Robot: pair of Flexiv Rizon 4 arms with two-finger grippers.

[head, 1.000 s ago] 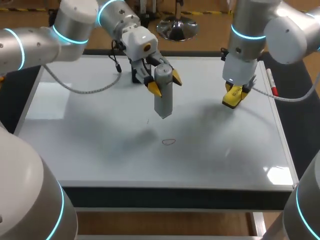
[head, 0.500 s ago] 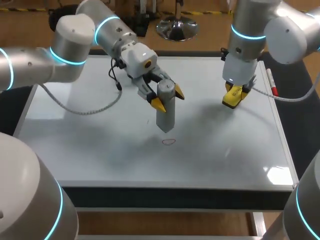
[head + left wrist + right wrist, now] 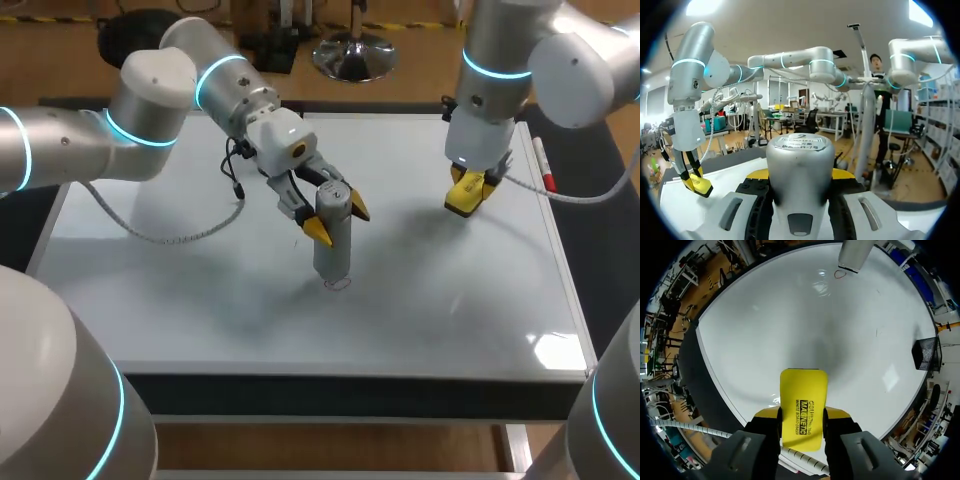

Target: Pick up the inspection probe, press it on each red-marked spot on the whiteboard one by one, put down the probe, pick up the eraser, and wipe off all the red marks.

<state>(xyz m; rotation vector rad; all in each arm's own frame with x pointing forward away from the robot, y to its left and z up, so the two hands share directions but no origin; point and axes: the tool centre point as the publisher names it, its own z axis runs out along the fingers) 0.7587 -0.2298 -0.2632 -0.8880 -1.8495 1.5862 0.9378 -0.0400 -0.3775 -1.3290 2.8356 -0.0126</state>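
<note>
The whiteboard (image 3: 150,260) lies flat on the dark surface (image 3: 598,280) and covers almost all of it. The left arm (image 3: 90,140) comes over the board as far as its middle, and the right arm (image 3: 500,60) stands over the far right part. The left tool (image 3: 337,220) is closed on the inspection probe (image 3: 333,250), a grey cylinder held upright with one yellow fingertip on each side. The lower end of the probe is at the red mark (image 3: 339,284), a small ring near the middle of the board. Whether it touches the board I cannot tell. The right tool (image 3: 802,413) grips the yellow eraser (image 3: 804,405) from two sides and holds it over the board, well apart from the probe. A marker pen (image 3: 541,165) lies just beside the right edge of the board.
</note>
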